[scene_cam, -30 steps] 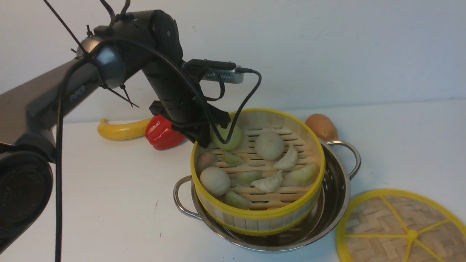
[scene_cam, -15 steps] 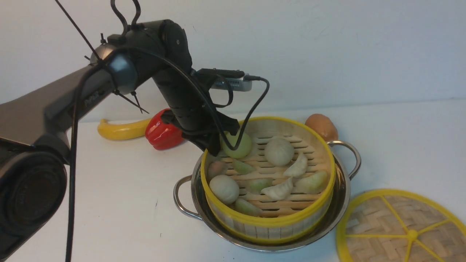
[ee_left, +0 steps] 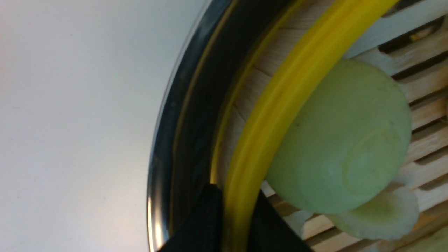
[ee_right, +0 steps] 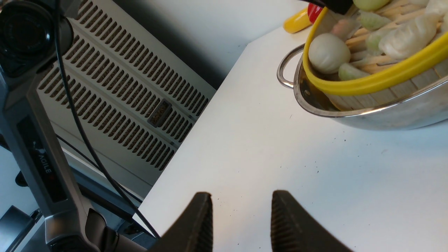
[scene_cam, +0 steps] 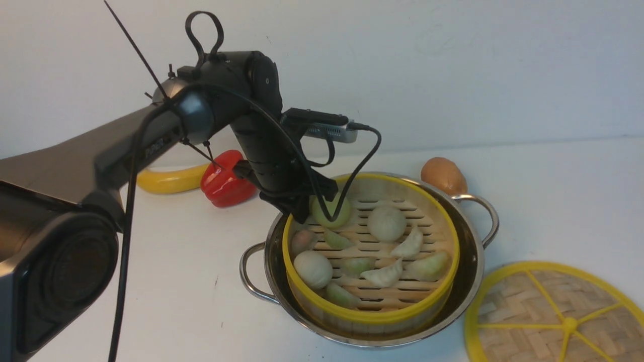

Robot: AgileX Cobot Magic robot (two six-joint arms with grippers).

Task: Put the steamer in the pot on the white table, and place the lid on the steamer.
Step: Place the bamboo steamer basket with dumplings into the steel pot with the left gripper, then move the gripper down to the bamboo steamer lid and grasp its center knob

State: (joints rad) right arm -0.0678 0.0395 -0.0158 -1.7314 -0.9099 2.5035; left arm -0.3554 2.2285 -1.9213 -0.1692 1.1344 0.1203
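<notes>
plain pale wall (scene_cam: 503, 60) behind, vented grey panel (ee_right: 115, 84) nearby.

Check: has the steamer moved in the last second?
Yes. The steamer has sunk into the pot: its wall, earlier well above the pot's rim, now sits mostly below it, with the left gripper shut on its yellow rim.

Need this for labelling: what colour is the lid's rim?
Yellow; the lid shows best in the front view.

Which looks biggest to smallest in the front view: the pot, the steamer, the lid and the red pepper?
1. the pot
2. the steamer and the lid: about alike; the lid sits nearer and is cut off, so unranked
3. the red pepper
</notes>
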